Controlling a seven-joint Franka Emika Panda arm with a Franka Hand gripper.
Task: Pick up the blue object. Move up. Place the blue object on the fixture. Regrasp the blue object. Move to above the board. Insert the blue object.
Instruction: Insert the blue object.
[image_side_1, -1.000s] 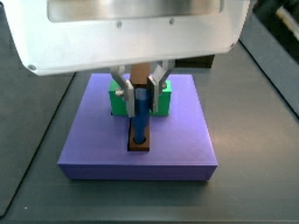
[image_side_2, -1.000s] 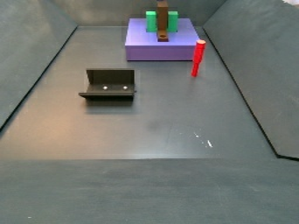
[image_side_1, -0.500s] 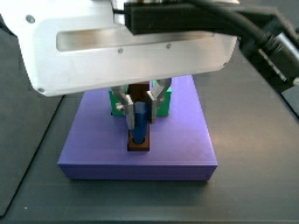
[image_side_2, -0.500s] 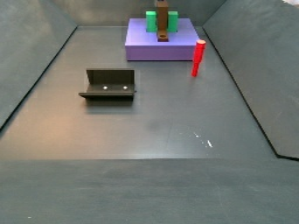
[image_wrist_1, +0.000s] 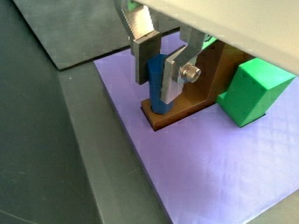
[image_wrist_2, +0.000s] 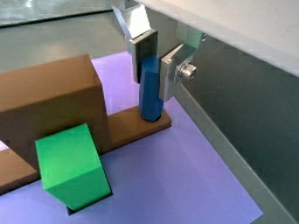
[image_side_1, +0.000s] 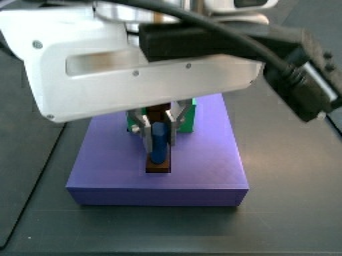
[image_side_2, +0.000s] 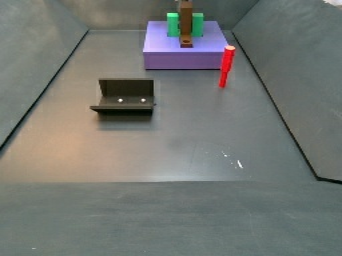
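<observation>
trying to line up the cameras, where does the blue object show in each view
Wrist view: blue object upright between the end effector fingers, foot in the brown bar.
Wrist view: blue object between the fingers, foot in the bar.
Side view: blue object standing under the end effector, picture centre.
Side view: too small to make out on the board.
Shared landmark: the board.

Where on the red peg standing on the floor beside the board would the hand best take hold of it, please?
Probably near the top of the red peg, coming straight down from above. It stands upright and slim, so its long sides suit the two flat fingers, but the board crowds one side. The hand is now over the board, around the blue object standing in the brown bar.
</observation>
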